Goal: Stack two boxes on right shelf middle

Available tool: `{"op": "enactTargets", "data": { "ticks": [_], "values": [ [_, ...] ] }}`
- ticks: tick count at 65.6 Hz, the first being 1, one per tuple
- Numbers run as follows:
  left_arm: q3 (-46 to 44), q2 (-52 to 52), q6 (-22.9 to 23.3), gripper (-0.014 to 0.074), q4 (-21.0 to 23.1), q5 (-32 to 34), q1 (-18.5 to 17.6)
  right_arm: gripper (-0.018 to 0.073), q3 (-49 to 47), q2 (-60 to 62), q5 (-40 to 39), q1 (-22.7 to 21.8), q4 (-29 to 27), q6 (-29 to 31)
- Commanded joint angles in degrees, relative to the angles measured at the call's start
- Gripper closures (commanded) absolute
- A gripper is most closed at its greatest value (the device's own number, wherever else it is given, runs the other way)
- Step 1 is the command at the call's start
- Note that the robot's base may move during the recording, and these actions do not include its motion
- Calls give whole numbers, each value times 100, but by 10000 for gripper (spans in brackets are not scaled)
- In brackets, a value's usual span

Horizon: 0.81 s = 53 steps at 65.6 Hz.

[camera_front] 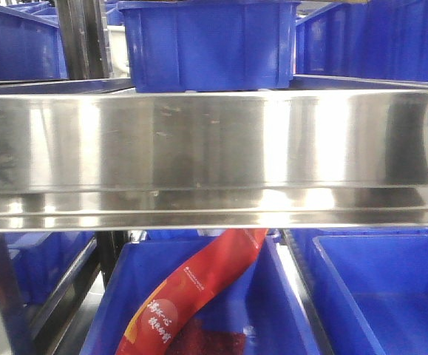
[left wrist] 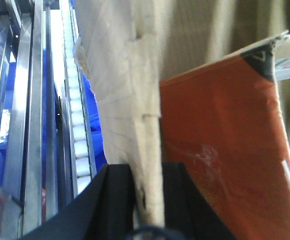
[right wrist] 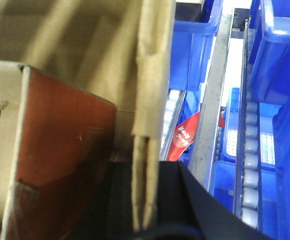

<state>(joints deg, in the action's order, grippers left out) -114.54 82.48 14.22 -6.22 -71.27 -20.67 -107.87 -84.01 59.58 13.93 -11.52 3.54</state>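
Note:
In the left wrist view a tan cardboard box fills the frame. My left gripper is shut on its upright, creased wall, one black finger on each side. In the right wrist view my right gripper is likewise shut on a tan box wall. Beside each clamped wall an orange-red panel shows. Whether both grippers hold the same box cannot be told. The front view is taken up by the steel shelf's wide shiny front lip; no box or gripper shows there.
Blue plastic bins stand on the level above the lip, and more blue bins sit below. One lower bin holds a red packet. A white roller track and steel uprights run beside the box.

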Motion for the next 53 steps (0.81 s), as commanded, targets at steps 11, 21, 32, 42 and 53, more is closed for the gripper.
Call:
{"op": "enactTargets", "data": {
  "ticks": [11,21,32,42,53],
  "values": [
    [-78,-125,-9,708,37,198,28,712,-67,5,-350,-60,285,58],
    [-78,-125,-9,708,37,198,28,712,-67,5,-350,-60,285,58],
    [-78,-125,-9,708,37,198,28,712,-67,5,-350,-60,285,58],
    [-78,-125,-9,708,37,198,28,712,-67,5,-350,-60,285,58],
    [-78,-125,-9,708,37,198,28,712,-67,5,-350,-60,285,58]
  ]
}}
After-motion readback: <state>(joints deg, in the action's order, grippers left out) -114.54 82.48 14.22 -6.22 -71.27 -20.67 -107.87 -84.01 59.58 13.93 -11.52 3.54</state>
